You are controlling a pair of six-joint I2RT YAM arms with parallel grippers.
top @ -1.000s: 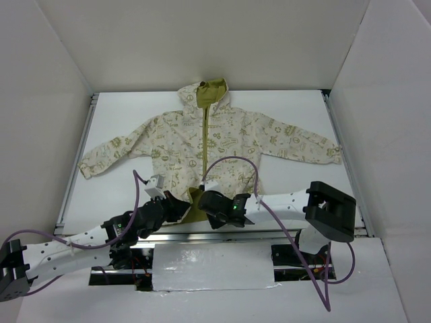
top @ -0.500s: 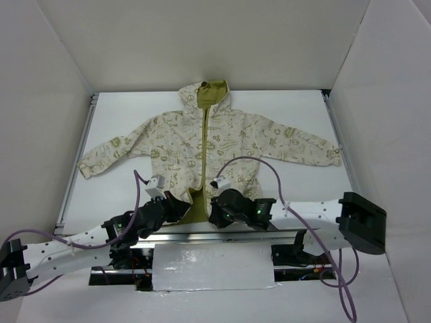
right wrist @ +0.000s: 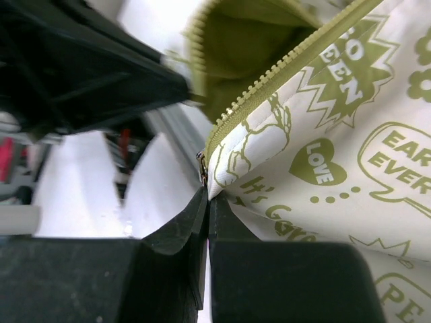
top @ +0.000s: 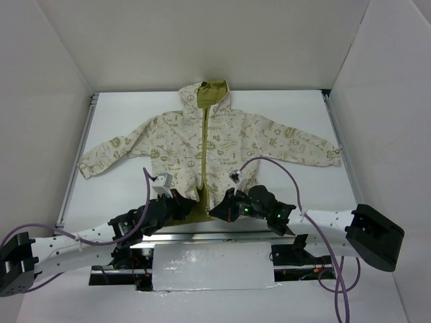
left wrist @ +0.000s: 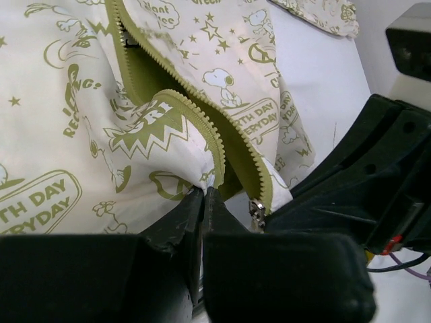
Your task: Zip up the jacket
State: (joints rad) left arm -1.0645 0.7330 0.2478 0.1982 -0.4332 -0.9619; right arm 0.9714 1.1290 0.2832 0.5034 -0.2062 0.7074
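The jacket (top: 222,138) lies flat in the middle of the table (top: 121,114), hood far and hem near, with its zipper (top: 204,145) gaping at the hem. The left gripper (left wrist: 204,193) pinches the left front's hem corner, fingers together on the cloth. Over the last second the right gripper (right wrist: 205,194) has clamped onto the right front's corner, just below a small metal fitting (right wrist: 201,163). Both zipper ends now look held, so the next job is probably bringing them together.
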